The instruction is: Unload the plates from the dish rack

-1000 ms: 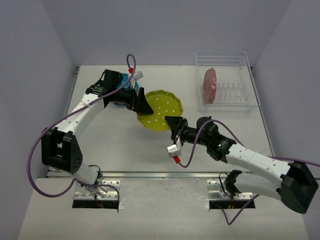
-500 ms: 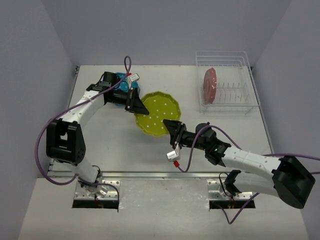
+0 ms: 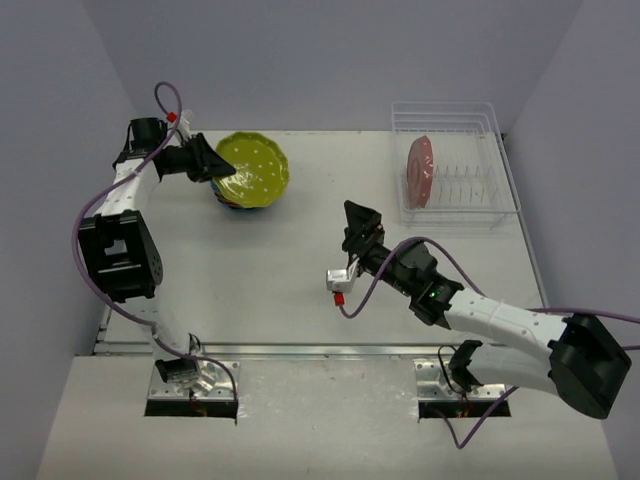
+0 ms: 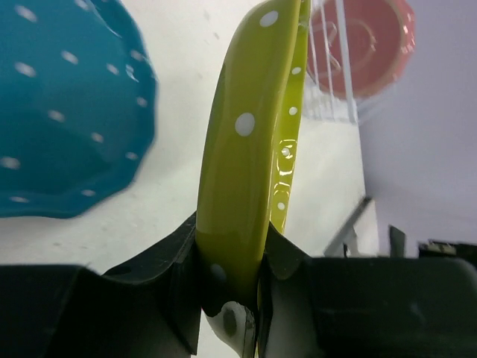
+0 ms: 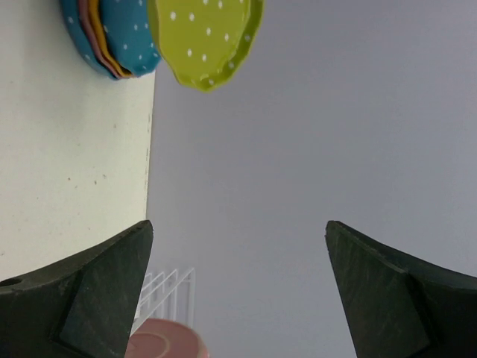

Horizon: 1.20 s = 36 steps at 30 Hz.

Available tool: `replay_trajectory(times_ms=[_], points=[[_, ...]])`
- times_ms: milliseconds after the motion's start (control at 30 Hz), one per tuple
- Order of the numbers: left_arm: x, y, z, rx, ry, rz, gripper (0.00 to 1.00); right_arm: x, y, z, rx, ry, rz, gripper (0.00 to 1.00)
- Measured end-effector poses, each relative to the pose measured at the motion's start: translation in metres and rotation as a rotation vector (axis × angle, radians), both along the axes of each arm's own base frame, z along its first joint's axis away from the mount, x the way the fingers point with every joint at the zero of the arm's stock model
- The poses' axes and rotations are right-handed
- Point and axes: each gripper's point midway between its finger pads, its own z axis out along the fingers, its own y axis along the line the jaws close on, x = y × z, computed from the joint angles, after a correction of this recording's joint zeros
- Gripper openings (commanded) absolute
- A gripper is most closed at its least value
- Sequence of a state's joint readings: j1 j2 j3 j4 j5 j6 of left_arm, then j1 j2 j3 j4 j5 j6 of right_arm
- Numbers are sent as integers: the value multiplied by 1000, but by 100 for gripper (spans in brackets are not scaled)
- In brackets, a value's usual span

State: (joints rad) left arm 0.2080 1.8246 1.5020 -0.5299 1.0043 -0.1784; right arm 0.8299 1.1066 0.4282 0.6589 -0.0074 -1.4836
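My left gripper is shut on the rim of a yellow-green dotted plate and holds it tilted just above the stack of plates at the back left. In the left wrist view the plate stands edge-on between the black fingers, with the blue top plate of the stack beside it. A pink plate stands on edge in the clear dish rack at the back right. My right gripper hangs open and empty over mid-table, its fingertips wide apart.
The right wrist view looks toward the back wall and shows the plate stack, the yellow-green plate, the pink plate and the rack's ribs. A white camera with a red plug is fixed to the right gripper.
The left gripper shut on the yellow-green plate and carried it from mid-table to the back left, above the stack. The right gripper let go of it, opened wide and drew back.
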Motion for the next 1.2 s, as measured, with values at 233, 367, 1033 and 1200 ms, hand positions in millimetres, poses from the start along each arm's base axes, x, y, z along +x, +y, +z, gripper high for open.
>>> replay_trajectory(times_ms=[233, 367, 1033, 1200], points=[[58, 52, -12, 97, 1, 217, 0, 54, -37, 58, 307, 328, -281, 99], [75, 62, -39, 113, 54, 264, 0, 70, -68, 82, 490, 454, -400, 99], [103, 90, -74, 236, 90, 376, 66, 73, -120, 30, 669, 852, -694, 99], [101, 99, -64, 327, 56, 402, 67, 83, -133, 41, 767, 902, -746, 99]])
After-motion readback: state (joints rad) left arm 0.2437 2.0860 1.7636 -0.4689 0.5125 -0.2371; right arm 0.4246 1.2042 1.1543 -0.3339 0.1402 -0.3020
